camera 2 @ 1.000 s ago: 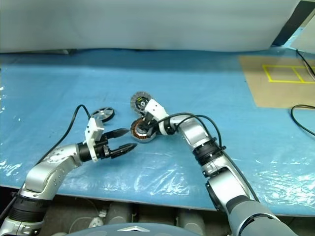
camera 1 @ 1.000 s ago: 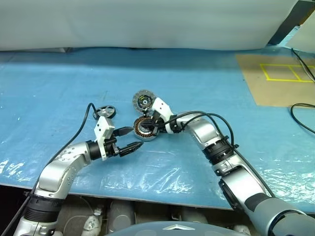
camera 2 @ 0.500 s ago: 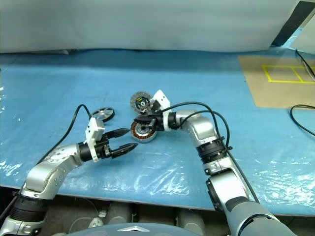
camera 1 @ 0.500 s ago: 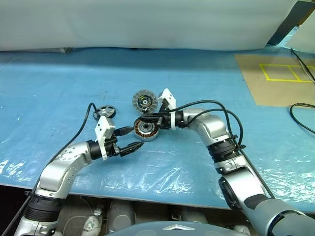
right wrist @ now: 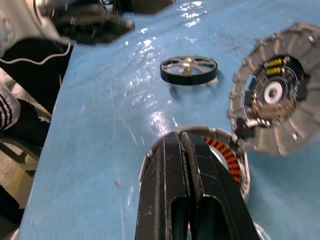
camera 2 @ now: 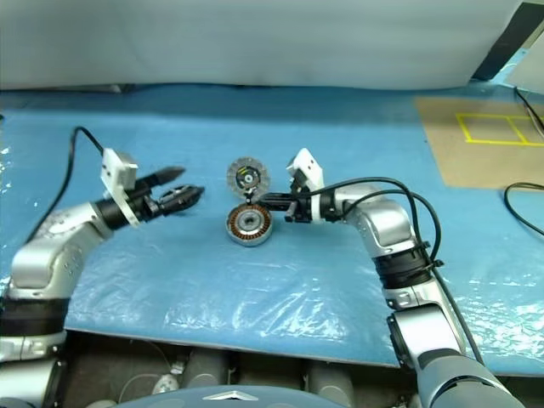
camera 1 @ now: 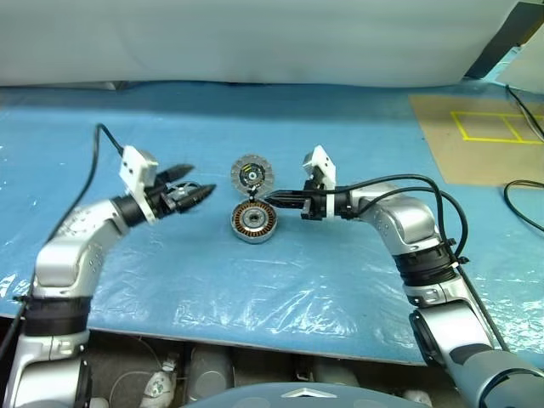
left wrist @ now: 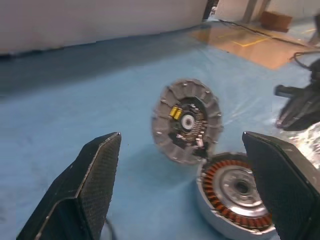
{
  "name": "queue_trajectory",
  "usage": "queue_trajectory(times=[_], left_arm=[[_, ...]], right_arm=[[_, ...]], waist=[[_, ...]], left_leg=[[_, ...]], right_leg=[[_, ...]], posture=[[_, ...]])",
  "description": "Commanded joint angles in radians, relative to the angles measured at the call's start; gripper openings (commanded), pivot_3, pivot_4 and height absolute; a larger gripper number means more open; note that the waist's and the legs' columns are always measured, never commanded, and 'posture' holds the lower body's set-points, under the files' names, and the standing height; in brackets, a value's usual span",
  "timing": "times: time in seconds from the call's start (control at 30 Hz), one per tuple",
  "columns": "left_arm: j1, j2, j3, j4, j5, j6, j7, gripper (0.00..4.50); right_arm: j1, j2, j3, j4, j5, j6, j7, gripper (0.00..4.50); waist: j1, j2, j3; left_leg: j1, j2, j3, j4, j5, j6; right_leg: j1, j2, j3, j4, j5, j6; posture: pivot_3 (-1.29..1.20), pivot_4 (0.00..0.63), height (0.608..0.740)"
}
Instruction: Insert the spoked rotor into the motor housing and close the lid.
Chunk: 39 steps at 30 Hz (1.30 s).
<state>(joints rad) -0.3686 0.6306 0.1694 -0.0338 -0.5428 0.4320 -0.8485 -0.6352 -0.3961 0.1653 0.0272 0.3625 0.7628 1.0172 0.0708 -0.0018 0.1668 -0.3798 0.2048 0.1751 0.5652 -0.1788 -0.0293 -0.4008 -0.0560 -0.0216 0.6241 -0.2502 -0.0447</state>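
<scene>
Head-camera view has the left gripper hovering level over the blue table, fingers spread and empty, while the right gripper, pinched shut, points left above the motor housing, lid tilted just behind it.

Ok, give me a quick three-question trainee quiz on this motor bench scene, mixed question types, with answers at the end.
1. True or false: the spoked rotor already sits inside the motor housing.
2. The lid is: A) flat on the housing, B) propped on edge behind the housing, C) held by the left gripper.
3. Which gripper's jaws are shut?

Key: 1 false, it lies on the blue sheet. 2 B. 3 the right gripper.
</scene>
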Motion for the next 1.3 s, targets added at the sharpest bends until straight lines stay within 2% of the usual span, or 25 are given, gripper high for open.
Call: queue_trajectory(times=[0.03, 0.17, 0.27, 0.33, 0.47, 0.57, 0.77, 1.13, 1.3], left_arm=[[-0.125, 0.088, -0.036, 0.168, 0.111, -0.110, -0.095, 4.08], [-0.362, 0.189, -0.179, 0.464, 0.250, -0.222, -0.344, 4.08], [-0.548, 0.215, -0.299, 0.709, 0.381, -0.314, -0.498, 4.08], [-0.649, 0.206, -0.357, 0.851, 0.457, -0.376, -0.561, 4.08], [-0.755, 0.156, -0.429, 1.039, 0.563, -0.478, -0.636, 4.08], [-0.791, 0.108, -0.446, 1.138, 0.617, -0.512, -0.613, 4.08], [-0.819, 0.049, -0.440, 1.240, 0.684, -0.529, -0.542, 4.08], [-0.807, 0.033, -0.414, 1.296, 0.734, -0.546, -0.415, 4.08], [-0.820, 0.033, -0.370, 1.307, 0.702, -0.506, -0.447, 4.08]], right_arm=[[0.015, -0.019, -0.024, -0.040, 0.018, 0.002, -0.022, 0.04], [0.064, -0.042, -0.037, -0.077, 0.022, 0.020, -0.058, 0.04], [0.118, -0.065, -0.034, -0.124, 0.017, 0.024, -0.076, 0.04], [0.147, -0.074, -0.045, -0.155, 0.027, 0.039, -0.091, 0.04], [0.186, -0.088, -0.070, -0.193, 0.035, 0.063, -0.132, 0.04], [0.215, -0.098, -0.089, -0.222, 0.047, 0.080, -0.159, 0.04], [0.262, -0.124, -0.108, -0.273, 0.053, 0.098, -0.204, 0.04], [0.315, -0.145, -0.098, -0.297, 0.049, 0.087, -0.237, 0.04], [0.313, -0.153, -0.094, -0.291, 0.051, 0.083, -0.232, 0.04]], waist=[[-0.001, 0.000, 0.000], [0.005, 0.000, 0.000], [0.018, 0.000, 0.000], [0.026, 0.000, 0.000], [0.028, 0.000, 0.000], [0.029, -0.001, 0.000], [0.031, -0.001, 0.001], [0.032, -0.002, 0.001], [0.031, -0.002, 0.001]], left_leg=[[0.000, 0.000, 0.000, 0.000, 0.000, 0.000], [0.000, 0.000, -0.001, 0.000, 0.000, 0.000], [-0.001, 0.000, 0.000, 0.000, 0.000, 0.000], [-0.001, -0.001, 0.000, -0.001, 0.001, 0.000], [-0.002, -0.001, 0.000, -0.001, 0.000, 0.000], [-0.002, -0.001, 0.000, -0.001, 0.000, -0.001], [-0.004, 0.000, -0.002, -0.001, 0.000, -0.001], [-0.004, 0.000, -0.004, 0.000, 0.000, -0.001], [-0.004, 0.000, -0.004, 0.000, 0.000, -0.001]], right_leg=[[0.000, 0.000, 0.000, 0.000, 0.000, 0.000], [0.000, 0.001, 0.000, 0.001, 0.000, 0.000], [-0.001, 0.000, 0.000, 0.000, 0.000, 0.000], [-0.001, -0.001, 0.000, 0.000, 0.000, 0.000], [-0.001, -0.002, -0.001, 0.000, 0.000, 0.000], [-0.001, -0.001, -0.002, 0.000, 0.000, 0.000], [-0.001, -0.002, -0.003, 0.000, 0.000, 0.001], [-0.001, -0.002, -0.004, 0.000, 0.001, 0.001], [-0.001, -0.002, -0.004, 0.000, 0.001, 0.001]], posture=[[0.00, 0.150, 0.740], [0.00, 0.150, 0.740], [0.00, 0.150, 0.740], [0.00, 0.150, 0.740], [0.00, 0.150, 0.740], [0.00, 0.150, 0.740], [0.00, 0.150, 0.740], [0.00, 0.150, 0.740], [0.00, 0.150, 0.740]])
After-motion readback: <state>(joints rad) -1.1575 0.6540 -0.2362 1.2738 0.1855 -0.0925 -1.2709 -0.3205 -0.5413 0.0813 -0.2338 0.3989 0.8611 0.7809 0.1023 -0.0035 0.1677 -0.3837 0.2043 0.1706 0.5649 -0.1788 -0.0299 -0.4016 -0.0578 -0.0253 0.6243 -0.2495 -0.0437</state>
